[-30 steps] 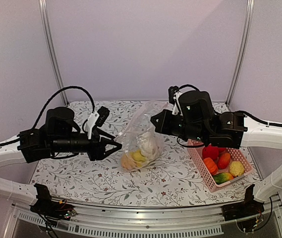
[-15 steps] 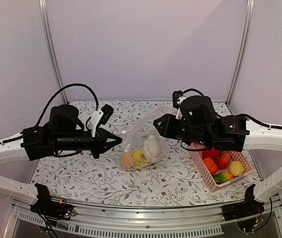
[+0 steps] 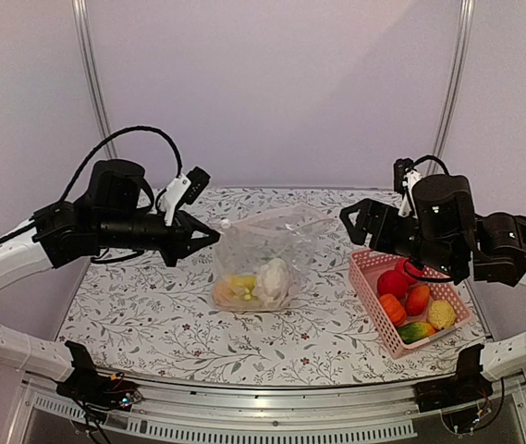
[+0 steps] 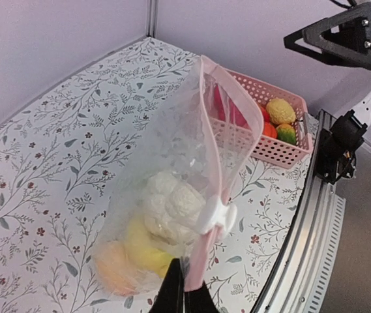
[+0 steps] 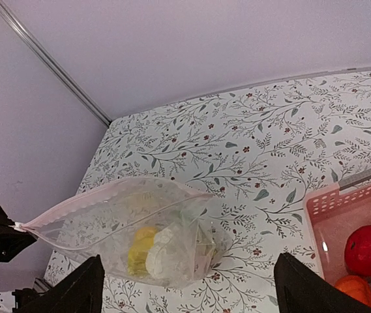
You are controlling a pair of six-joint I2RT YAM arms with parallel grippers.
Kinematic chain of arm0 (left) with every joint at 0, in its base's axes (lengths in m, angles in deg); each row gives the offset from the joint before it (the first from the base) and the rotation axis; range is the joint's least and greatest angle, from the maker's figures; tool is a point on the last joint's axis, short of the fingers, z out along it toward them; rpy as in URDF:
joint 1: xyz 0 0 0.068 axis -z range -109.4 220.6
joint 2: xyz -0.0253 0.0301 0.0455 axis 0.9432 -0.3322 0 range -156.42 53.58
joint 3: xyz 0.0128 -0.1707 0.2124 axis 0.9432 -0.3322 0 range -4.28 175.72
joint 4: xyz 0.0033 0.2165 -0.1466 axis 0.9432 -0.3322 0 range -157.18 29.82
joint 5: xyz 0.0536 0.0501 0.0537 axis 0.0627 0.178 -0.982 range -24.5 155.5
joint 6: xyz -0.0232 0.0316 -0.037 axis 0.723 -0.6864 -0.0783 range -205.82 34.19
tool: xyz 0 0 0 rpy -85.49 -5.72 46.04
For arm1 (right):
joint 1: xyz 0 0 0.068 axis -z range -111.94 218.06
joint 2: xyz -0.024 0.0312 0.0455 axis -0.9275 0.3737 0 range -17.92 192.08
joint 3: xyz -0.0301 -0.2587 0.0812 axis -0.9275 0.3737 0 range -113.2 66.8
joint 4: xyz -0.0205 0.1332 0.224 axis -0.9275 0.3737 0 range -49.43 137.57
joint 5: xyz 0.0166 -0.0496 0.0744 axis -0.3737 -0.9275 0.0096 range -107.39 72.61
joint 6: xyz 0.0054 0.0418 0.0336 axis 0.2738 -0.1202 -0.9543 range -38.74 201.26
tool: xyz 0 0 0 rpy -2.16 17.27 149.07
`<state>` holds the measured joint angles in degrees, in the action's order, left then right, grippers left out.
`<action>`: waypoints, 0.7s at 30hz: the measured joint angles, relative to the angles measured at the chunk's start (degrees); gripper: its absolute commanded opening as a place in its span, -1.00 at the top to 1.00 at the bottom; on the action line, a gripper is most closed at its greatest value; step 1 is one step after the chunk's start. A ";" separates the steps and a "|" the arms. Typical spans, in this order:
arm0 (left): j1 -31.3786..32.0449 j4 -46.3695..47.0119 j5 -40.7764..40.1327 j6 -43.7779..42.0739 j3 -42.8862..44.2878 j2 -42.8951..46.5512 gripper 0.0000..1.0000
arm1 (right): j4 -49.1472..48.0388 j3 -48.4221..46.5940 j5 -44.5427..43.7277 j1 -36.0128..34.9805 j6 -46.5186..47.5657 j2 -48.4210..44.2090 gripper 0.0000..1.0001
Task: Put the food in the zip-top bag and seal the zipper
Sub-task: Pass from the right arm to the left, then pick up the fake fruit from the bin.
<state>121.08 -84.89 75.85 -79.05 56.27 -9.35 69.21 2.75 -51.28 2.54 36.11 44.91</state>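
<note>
The clear zip-top bag (image 3: 264,252) stands on the table's middle, with white cauliflower (image 3: 273,275) and a yellow banana (image 3: 241,281) among the food inside. My left gripper (image 3: 213,235) is shut on the near end of the pink zipper (image 4: 215,140), right behind the white slider (image 4: 216,216), and holds that corner up. The bag's mouth (image 5: 117,195) gapes open. My right gripper (image 3: 349,222) hangs open and empty to the right of the bag, apart from it, its fingers (image 5: 86,287) wide. More food (image 3: 417,298) lies in the basket.
A pink slotted basket (image 3: 373,294) sits at the right edge of the table with red, orange, yellow and green pieces in it. The flowered tablecloth (image 3: 142,305) covers the table. Upright frame posts (image 3: 94,92) stand at the back corners.
My right gripper has opened, let go of the bag and drawn back to the right above the basket. My left gripper has shut on the zipper end and lifted it a little.
</note>
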 measured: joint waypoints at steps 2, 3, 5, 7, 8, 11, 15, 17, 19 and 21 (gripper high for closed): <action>-1.77 -1.33 1.38 -1.27 0.70 -0.83 1.00 | 2.25 0.61 -1.36 0.50 0.20 -3.06 -0.90; -3.19 -1.88 1.75 -1.84 0.81 -1.09 1.00 | 3.21 0.96 -1.77 1.01 0.17 -4.11 -0.95; -4.55 -2.93 2.10 -2.80 0.87 -1.46 1.00 | 4.87 1.95 -2.25 2.67 0.04 -5.57 -0.97; -5.31 -3.74 2.05 -3.61 0.87 -1.70 1.00 | 6.58 3.08 -2.58 4.81 0.00 -6.36 -0.97; -5.51 -3.89 2.03 -3.85 0.85 -1.73 1.00 | 7.69 3.80 -2.49 6.25 -0.09 -6.64 -0.97; -5.57 -3.91 2.29 -4.31 0.55 -1.51 1.00 | 10.27 5.86 -2.08 10.78 -0.35 -7.21 -0.98; -5.60 -3.96 2.56 -4.66 -0.46 -0.24 1.00 | 12.13 9.01 1.11 18.36 -0.50 -8.07 -0.97; -5.60 -4.24 2.23 -4.87 -0.61 0.74 1.00 | 13.03 10.78 3.58 22.86 -0.57 -7.78 -0.98; -5.60 -4.70 1.31 -5.11 -0.61 2.03 1.00 | 13.66 12.55 5.68 26.16 -0.76 -6.99 -0.98; -5.62 -5.18 0.70 -5.29 -0.63 3.26 1.00 | 14.16 14.45 7.41 28.37 -1.03 -5.66 -0.97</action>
<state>115.46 -90.07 76.55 -84.34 55.64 -6.10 83.37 17.19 -43.87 30.91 35.09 39.25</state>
